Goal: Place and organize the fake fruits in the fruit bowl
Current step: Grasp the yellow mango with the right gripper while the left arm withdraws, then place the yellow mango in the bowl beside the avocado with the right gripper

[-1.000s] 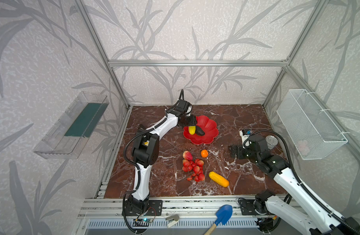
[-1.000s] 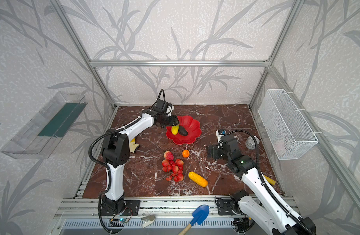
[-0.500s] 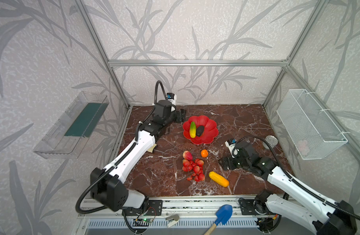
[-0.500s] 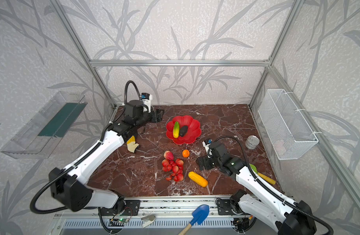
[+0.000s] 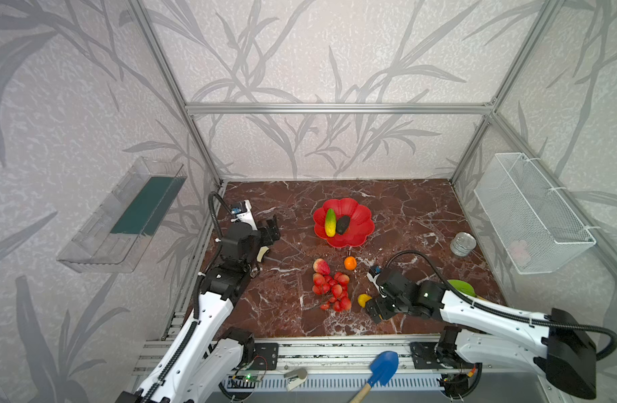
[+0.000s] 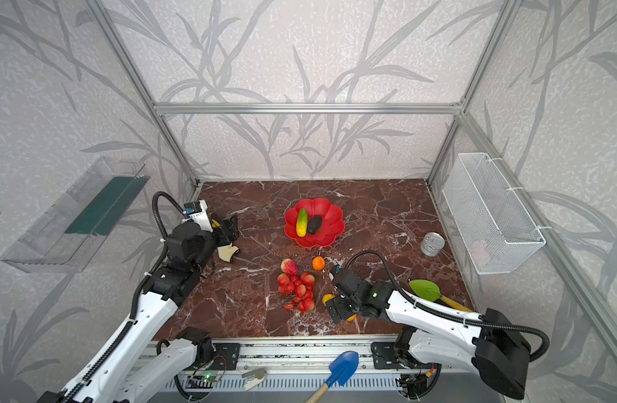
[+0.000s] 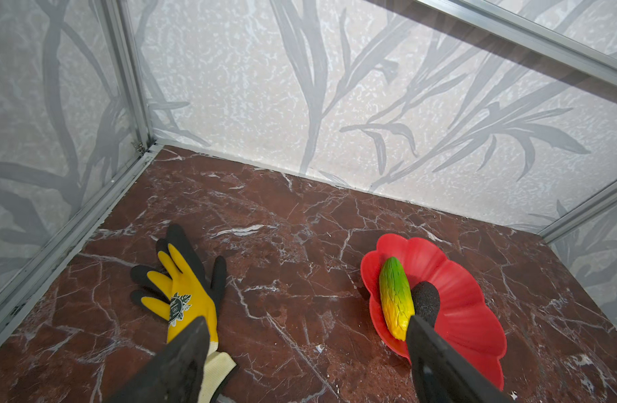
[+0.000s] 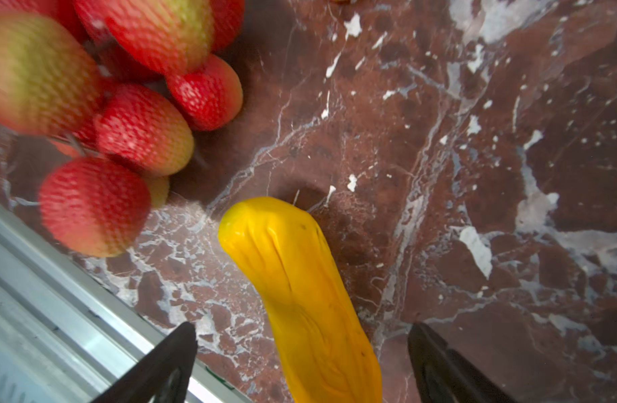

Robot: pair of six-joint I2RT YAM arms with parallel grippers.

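Two fruits, the green-yellow one (image 5: 330,222) and the avocado (image 5: 343,225), lie in the red bowl (image 5: 363,213); four more sit out on the tabletop (image 5: 422,209). Your right gripper (image 8: 302,331) hangs with its jaws apart over the ridged yellow fruit (image 8: 296,265), which lies lengthwise between them, its free end pointing ahead of the fingers, the berry bunch (image 8: 139,129) just off to one side. Expect hollow plastic: light, stiff, glossy, likely to squirt out if pinched near a tapered end. Close across the thick middle, over the ridges. Your left gripper (image 7: 307,321) is also spread wide, holding nothing, with a glove (image 7: 185,296) under one finger.
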